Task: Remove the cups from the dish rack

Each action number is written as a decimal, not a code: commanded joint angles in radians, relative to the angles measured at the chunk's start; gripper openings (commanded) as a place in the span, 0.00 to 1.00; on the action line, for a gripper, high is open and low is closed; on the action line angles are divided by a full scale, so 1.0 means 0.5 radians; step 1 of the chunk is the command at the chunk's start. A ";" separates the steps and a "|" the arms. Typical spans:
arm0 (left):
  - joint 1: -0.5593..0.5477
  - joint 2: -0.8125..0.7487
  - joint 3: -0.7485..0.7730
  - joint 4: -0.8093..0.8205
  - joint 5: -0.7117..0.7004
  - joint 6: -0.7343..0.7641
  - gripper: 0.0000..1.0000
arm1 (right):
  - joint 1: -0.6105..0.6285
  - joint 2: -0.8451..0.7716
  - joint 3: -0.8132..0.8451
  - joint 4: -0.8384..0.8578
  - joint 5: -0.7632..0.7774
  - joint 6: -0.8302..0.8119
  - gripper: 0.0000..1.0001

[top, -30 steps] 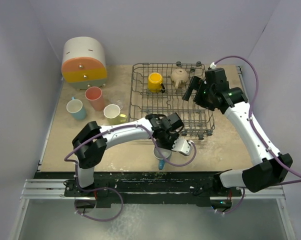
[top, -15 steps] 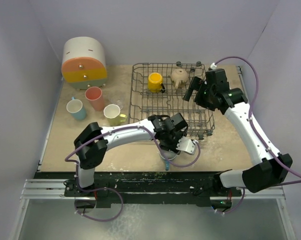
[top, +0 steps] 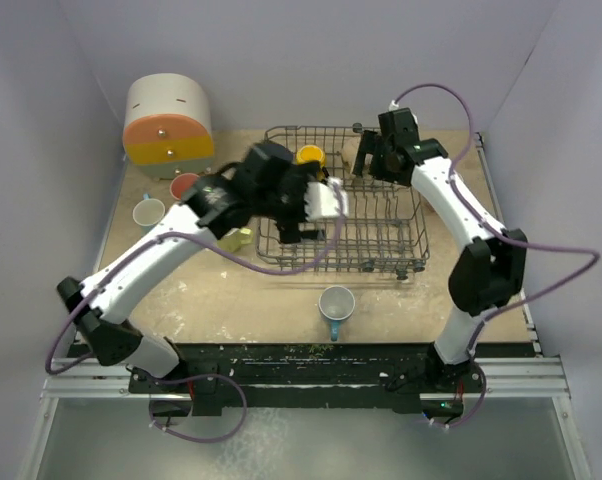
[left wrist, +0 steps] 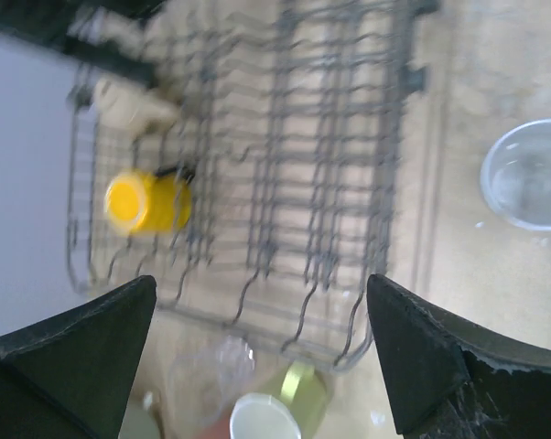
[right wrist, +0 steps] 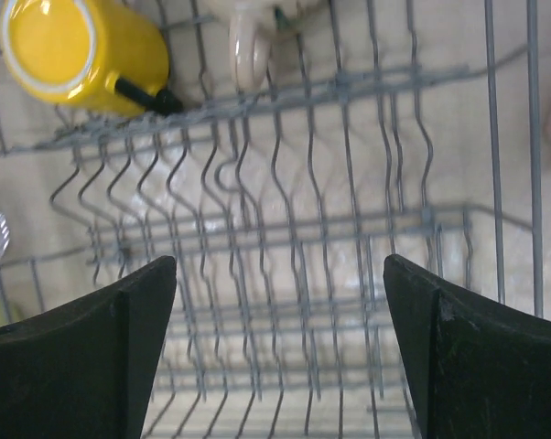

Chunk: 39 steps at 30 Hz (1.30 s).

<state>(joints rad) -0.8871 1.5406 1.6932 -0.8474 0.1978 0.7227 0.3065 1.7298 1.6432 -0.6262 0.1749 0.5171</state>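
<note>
The dark wire dish rack (top: pixel 381 235) stands mid-table. A yellow cup (top: pixel 311 155) lies in its far left corner, also plain in the right wrist view as the yellow cup (right wrist: pixel 79 50). Beside it is a tan cup (left wrist: pixel 134 105), which my right gripper mostly covers in the top view. My left gripper (top: pixel 299 215) hovers open and empty over the rack's left side (left wrist: pixel 349 183). My right gripper (top: pixel 369 160) hangs open over the rack's far edge, above bare prongs (right wrist: pixel 349 229). A blue cup (top: pixel 336 303) stands on the table in front of the rack.
A white, orange and yellow drawer box (top: pixel 168 125) sits at the far left. Left of the rack stand another blue cup (top: pixel 149 213), a salmon tumbler (top: pixel 184 185), a yellow-green cup (left wrist: pixel 275 412) and a clear glass (left wrist: pixel 207 375).
My left gripper opened, left the blue cup on the table in front of the rack and swung back over the rack's left side. My right gripper moved back and left.
</note>
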 commanded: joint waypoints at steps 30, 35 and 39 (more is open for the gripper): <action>0.737 -0.637 -0.434 -0.231 0.034 -0.434 0.99 | 0.006 1.331 1.173 0.172 0.351 -0.279 0.57; 0.737 -0.652 -0.400 -0.255 0.032 -0.433 0.99 | 0.027 1.333 1.147 0.202 0.364 -0.323 0.40; 0.737 -0.664 -0.386 -0.273 0.031 -0.430 0.99 | 0.030 1.323 1.112 0.223 0.344 -0.329 0.39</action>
<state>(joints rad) -0.5240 1.2407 1.4742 -0.9878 0.2058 0.5327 0.3145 2.4023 2.1849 -0.5522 0.3244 0.3729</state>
